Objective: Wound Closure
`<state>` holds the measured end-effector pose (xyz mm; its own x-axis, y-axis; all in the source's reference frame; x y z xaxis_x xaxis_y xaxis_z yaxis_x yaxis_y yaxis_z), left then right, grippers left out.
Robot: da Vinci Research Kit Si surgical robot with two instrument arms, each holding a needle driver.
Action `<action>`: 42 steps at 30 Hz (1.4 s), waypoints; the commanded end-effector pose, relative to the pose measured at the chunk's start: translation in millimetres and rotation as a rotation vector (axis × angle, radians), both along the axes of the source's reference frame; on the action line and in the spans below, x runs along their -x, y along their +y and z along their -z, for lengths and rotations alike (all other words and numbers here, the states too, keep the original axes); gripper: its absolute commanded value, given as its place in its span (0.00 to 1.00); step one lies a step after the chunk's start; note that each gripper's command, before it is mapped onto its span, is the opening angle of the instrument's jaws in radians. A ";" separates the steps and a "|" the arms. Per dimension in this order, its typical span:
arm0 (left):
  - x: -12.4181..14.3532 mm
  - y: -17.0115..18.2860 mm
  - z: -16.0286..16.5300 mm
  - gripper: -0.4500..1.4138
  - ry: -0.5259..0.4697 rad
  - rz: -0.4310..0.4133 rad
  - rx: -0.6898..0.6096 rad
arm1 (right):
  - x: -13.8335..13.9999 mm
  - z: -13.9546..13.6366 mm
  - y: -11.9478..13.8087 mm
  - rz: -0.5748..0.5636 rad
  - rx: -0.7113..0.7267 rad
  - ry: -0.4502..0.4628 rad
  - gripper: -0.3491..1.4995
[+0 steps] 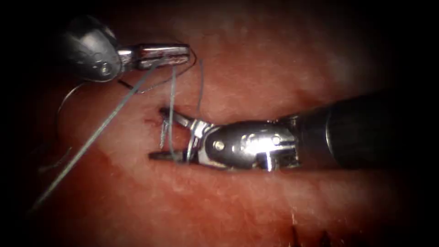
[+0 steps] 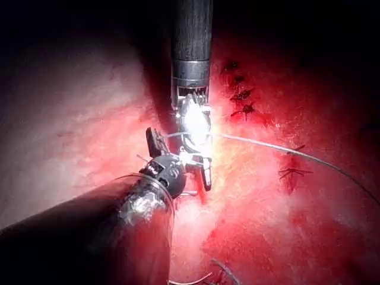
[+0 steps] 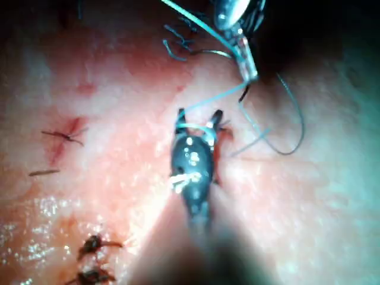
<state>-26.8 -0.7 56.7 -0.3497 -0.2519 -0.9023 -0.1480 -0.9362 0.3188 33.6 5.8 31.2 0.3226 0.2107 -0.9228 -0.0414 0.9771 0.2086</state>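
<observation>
Endoscope view: left tool clamped on thread, right tool wide open w/ thread looped over it.
L tool comes in from upper left, jaws closed flat, thread pinched between them; one long strand runs from there down-left across the tissue. R tool enters from the right, jaws spread wide, gripping nothing; one strand drops from the L tool and crosses its jaws, wrapped round them. Thin curved wire left of the L tool, maybe the needle, can't tell, no tool holds it. Right wrist view: R tool open, thread draped over jaws, L tool above. Left wrist view: stitches in a row on tissue.
</observation>
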 end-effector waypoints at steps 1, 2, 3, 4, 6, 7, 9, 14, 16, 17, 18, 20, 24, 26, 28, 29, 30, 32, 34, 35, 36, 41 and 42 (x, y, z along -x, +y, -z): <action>0.8 -0.9 -0.7 0.00 -0.010 -0.003 -0.011 | -0.8 -0.4 -0.9 0.006 0.002 0.007 0.82; 1.2 -1.0 -0.8 0.00 -0.017 -0.006 -0.015 | -0.9 -0.4 -0.9 0.009 0.003 0.010 0.81; 1.5 -1.0 -1.0 0.00 -0.021 -0.008 -0.013 | -1.0 -0.4 -0.8 0.012 0.003 0.012 0.81; 2.0 -1.1 -1.1 0.00 -0.024 -0.007 -0.017 | -1.0 -0.4 -0.8 0.018 0.002 0.014 0.81; 2.5 -1.0 -1.4 0.00 -0.024 -0.013 -0.017 | -1.1 -0.4 -0.9 0.023 -0.001 0.026 0.81; 2.6 -1.0 -1.6 0.00 -0.025 -0.015 -0.022 | -1.1 -0.3 -0.9 0.023 -0.005 0.035 0.81; 2.7 -0.8 -2.0 0.00 -0.028 -0.015 -0.025 | -0.9 -0.3 -1.0 0.019 -0.017 0.058 0.81; 2.3 -0.6 -5.5 0.00 -0.046 -0.011 -0.051 | -0.9 -0.4 -0.9 0.000 -0.081 0.140 0.81; 2.1 -0.8 -6.5 0.00 -0.048 -0.011 -0.059 | -0.9 -0.4 -0.9 -0.001 -0.095 0.164 0.81; 2.1 -0.8 -6.5 0.00 -0.048 -0.011 -0.059 | -0.9 -0.4 -0.9 -0.001 -0.095 0.164 0.81; 2.0 -1.0 -7.4 0.00 -0.050 -0.011 -0.062 | -0.9 -0.4 -0.9 -0.005 -0.104 0.181 0.81; 1.8 -1.3 -8.3 0.00 -0.048 -0.014 -0.066 | -0.8 -0.3 -0.9 -0.015 -0.119 0.197 0.81; 1.3 -2.1 -9.9 0.00 -0.046 -0.014 -0.073 | -0.7 -0.3 -1.0 -0.037 -0.147 0.240 0.80; 0.8 -2.8 -10.7 0.00 -0.034 -0.017 -0.077 | -0.5 -0.3 -0.9 -0.044 -0.160 0.273 0.78; -0.1 -3.9 -11.6 0.00 -0.025 -0.017 -0.083 | -0.2 -0.4 -0.6 -0.076 -0.177 0.304 0.78; -0.4 -4.3 -11.8 0.00 -0.023 -0.017 -0.086 | -0.1 -0.4 -0.4 -0.080 -0.177 0.311 0.78; -0.6 -4.5 -11.9 0.00 -0.022 -0.017 -0.083 | 0.1 -0.3 -0.3 -0.091 -0.181 0.323 0.77; -1.1 -5.1 -12.1 0.00 -0.019 -0.014 -0.091 | 0.3 -0.3 0.0 -0.104 -0.180 0.328 0.77; -1.7 -5.7 -12.3 0.00 -0.017 -0.016 -0.093 | 0.7 -0.2 0.3 -0.124 -0.178 0.332 0.77; -2.0 -6.2 -12.3 0.00 -0.019 -0.017 -0.096 | 0.9 -0.2 0.5 -0.135 -0.177 0.332 0.77; -2.0 -6.2 -12.3 0.00 -0.019 -0.017 -0.096 | 0.9 -0.2 0.5 -0.135 -0.177 0.332 0.77; -2.6 -8.3 -12.0 0.00 -0.014 -0.021 -0.103 | 1.6 -0.4 1.3 -0.193 -0.187 0.348 0.75; -2.5 -8.7 -11.8 0.00 -0.013 -0.021 -0.103 | 1.7 -0.5 1.4 -0.211 -0.190 0.348 0.74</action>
